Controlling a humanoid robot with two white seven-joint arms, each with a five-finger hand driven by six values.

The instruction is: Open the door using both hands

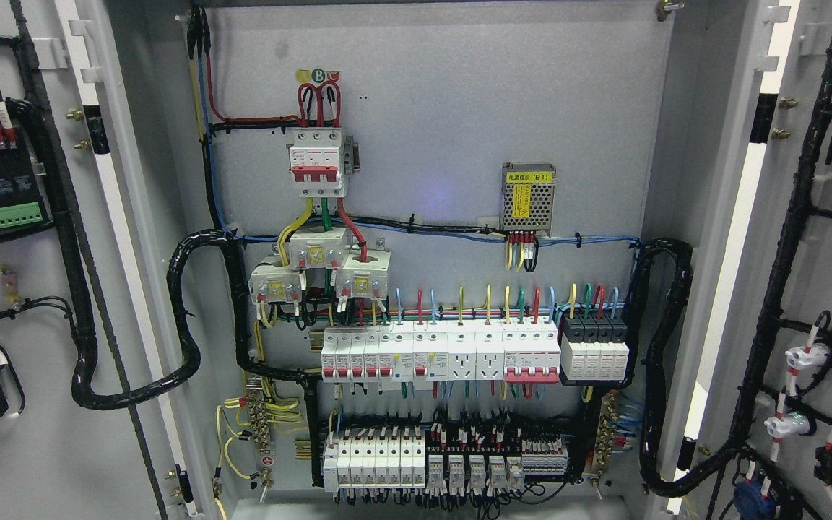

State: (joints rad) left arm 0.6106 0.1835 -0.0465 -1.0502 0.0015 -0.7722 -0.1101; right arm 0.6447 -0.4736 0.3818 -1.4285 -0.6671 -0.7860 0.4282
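Doors, left and right, stand swung wide either side of the cabinet. I judge them stiff, heavy steel, best gripped by an edge away from wiring. Neither hand shows, so I cannot tell their state.

Both doors stood wide open, swung out to either side of the grey cabinet. The left door showed its grey inner face at the picture's left, carrying a black module with a green terminal strip and a black cable loom. The right door showed its inner face at the right, with black looms and white fittings. Between them, breakers and coloured wiring lay exposed.
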